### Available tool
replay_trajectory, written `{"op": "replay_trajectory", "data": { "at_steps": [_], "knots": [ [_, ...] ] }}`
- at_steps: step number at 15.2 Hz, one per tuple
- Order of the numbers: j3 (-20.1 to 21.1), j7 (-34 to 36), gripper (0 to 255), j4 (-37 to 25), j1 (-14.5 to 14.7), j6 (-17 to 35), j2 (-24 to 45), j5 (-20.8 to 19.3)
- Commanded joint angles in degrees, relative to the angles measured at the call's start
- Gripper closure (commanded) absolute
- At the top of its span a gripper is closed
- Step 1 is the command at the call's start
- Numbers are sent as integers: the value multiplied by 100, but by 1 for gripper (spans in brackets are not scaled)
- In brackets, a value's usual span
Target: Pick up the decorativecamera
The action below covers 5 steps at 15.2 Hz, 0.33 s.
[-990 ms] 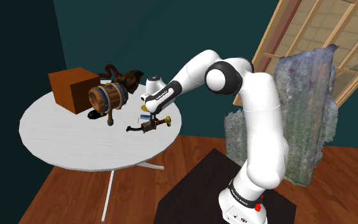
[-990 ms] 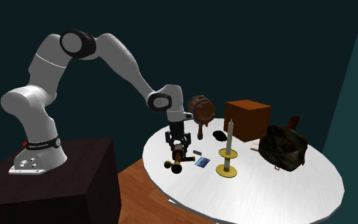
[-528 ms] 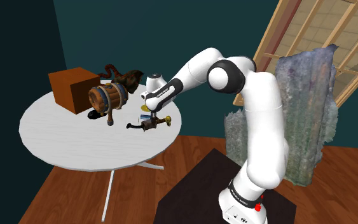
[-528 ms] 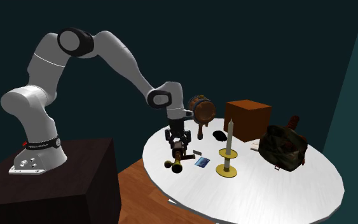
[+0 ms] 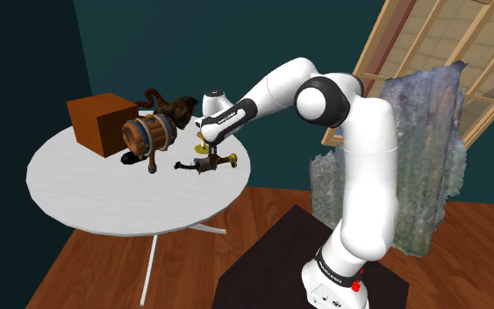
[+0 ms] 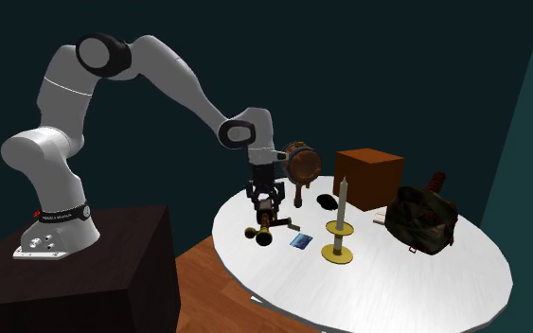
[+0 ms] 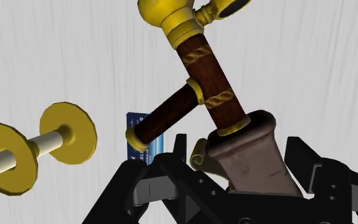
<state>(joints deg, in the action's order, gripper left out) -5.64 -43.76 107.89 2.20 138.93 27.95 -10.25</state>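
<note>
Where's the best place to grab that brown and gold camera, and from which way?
Probably the thick grey-brown block at one end of the camera, coming straight down from above. It looks like the widest part with flattish sides, while the brown tubes are round and slanted, so they might slip. The tool is shut on that block.

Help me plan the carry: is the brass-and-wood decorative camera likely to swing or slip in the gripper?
Probably stiff: the decorative camera looks like rigid wood and brass. The gripper clasps one end, so the long brass-tipped part may lever and twist.
</note>
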Motion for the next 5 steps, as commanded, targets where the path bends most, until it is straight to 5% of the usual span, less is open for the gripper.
{"op": "replay_trajectory", "data": {
  "at_steps": [1, 5],
  "knots": [
    [2, -18, 255, 5, 1, -103, -110, 5],
    [5, -41, 255, -13, 3, -228, -218, 13]
  ]
}}
